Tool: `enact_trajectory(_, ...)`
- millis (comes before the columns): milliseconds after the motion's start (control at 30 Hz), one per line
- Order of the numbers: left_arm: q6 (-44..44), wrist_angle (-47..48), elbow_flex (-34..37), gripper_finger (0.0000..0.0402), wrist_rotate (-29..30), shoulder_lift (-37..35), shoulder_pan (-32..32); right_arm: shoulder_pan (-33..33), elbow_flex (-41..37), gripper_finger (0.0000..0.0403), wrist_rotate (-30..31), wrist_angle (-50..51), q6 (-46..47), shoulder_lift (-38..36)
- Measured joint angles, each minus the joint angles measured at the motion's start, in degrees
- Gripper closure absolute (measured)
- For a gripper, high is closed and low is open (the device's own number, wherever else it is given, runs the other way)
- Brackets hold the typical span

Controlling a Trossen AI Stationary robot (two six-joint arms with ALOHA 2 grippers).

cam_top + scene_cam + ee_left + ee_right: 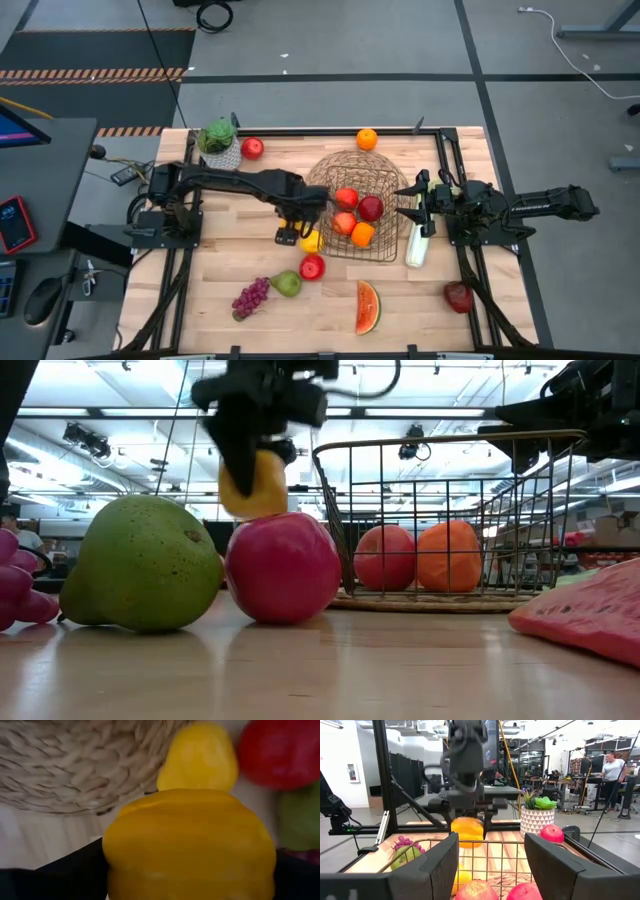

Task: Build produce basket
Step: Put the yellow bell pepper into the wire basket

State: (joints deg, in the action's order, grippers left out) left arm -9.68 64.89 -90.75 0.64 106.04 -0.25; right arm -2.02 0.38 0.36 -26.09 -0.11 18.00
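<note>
While lifted off tabletop:
L gripper point(262, 465): clamps yellow pepper point(255, 485), beside basket point(357, 205).
R gripper point(420, 205): part open, empty, by basket rim.

No text, label, brand, number or sign can be read in any of the four views. The white pot point(536, 820) beside the table's far left corner carries only a pattern of small dark triangles, not lettering. The small red device point(14, 223) on the side desk left of the table shows a lit face, but nothing on it is legible.
</note>
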Motion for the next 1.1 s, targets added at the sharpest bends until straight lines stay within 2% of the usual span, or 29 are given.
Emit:
enact_trajectory(233,0.02,1.64,-10.46,0.0053,0.0,0.0,0.0,0.01,0.0,0.0172,0.01,-0.01,0.0,-0.01)
enact_trajectory(400,-0.01,-3.82,-14.41,0.0053,0.0,0.0,0.0,0.0,-0.01,0.0172,0.0,0.0,0.01,-0.01)
enact_trajectory(933,-0.73,-21.65,-15.2,0.005,0.0,-0.01,0.0,0.02,-0.01,0.0172,0.0,0.0,-0.01,-0.01)
enact_trajectory(1100,-6.0,-25.35,-15.2,0.005,0.0,-0.02,0.06,0.02,-0.01,0.0172,0.0,0.0,-0.01,0.0)
